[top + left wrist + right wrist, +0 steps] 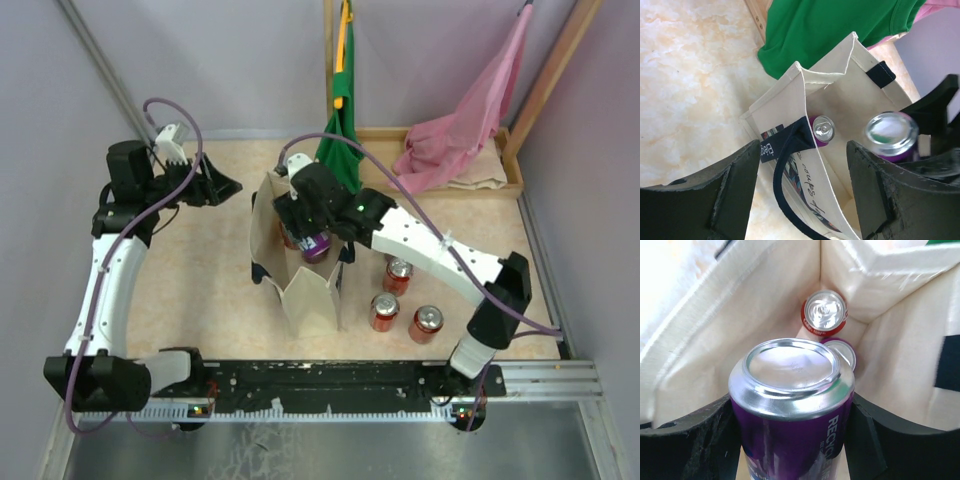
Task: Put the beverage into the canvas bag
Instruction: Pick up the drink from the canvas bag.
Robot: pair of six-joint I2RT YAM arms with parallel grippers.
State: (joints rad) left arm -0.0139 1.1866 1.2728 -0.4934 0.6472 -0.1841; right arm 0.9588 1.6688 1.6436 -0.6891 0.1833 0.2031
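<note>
Right gripper [792, 440]: jaws part-way apart and clamped on the flanks of the purple can [790, 400], one finger on each side. I carry the can roughly upright, its long axis pointing down into the canvas bag [310, 300]. It hangs at the bag's open mouth, between the cream walls. Below it, on the bag's floor, a red can [823, 311] and a second purple can [846, 353] stand side by side in the far corner. I judge the table just right of the bag to be the landing spot, so the coming move is a lift out of the bag. Left gripper [212, 186]: jaws wide, holding nothing, well apart from the bag on its left. The right arm is the nearer one. Three loose red cans [399, 272] stand on the table [200, 290] just right of the bag.
</note>
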